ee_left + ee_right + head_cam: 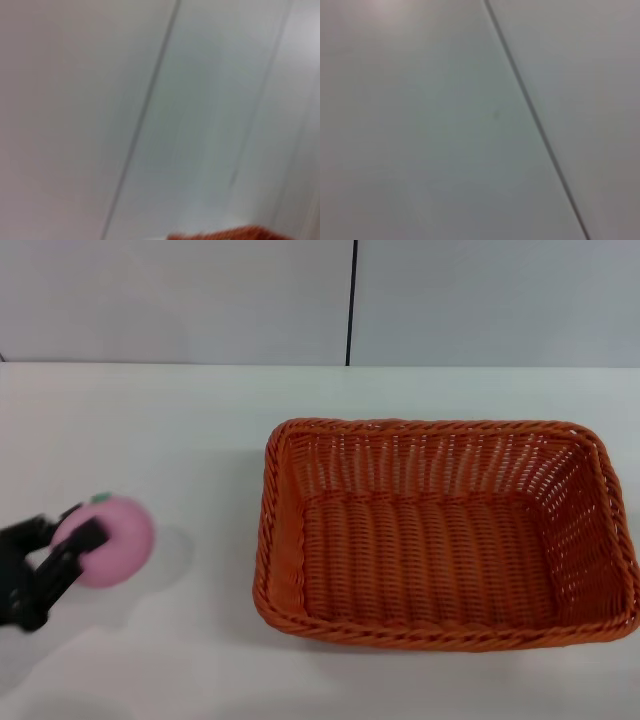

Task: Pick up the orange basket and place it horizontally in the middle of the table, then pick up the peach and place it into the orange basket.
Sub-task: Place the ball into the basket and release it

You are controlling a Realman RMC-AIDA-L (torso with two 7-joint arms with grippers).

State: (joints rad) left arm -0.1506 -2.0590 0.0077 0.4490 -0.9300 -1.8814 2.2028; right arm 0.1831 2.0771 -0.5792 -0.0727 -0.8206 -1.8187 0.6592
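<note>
Left gripper [88, 532] sits clamped on the peach [112, 540], its black fingers pressing the pink fruit from both sides, seemingly lifted just off the table [180, 440]. Well off to its right lies the orange basket [445, 530], set lengthwise and empty, so the carrying step appears to be in hand. Next, the move calls for travelling rightward over the braided rim before letting go. Beneath it spreads a plain white tabletop; beyond, a pale panelled wall [200, 300]. No right gripper shows.
</note>
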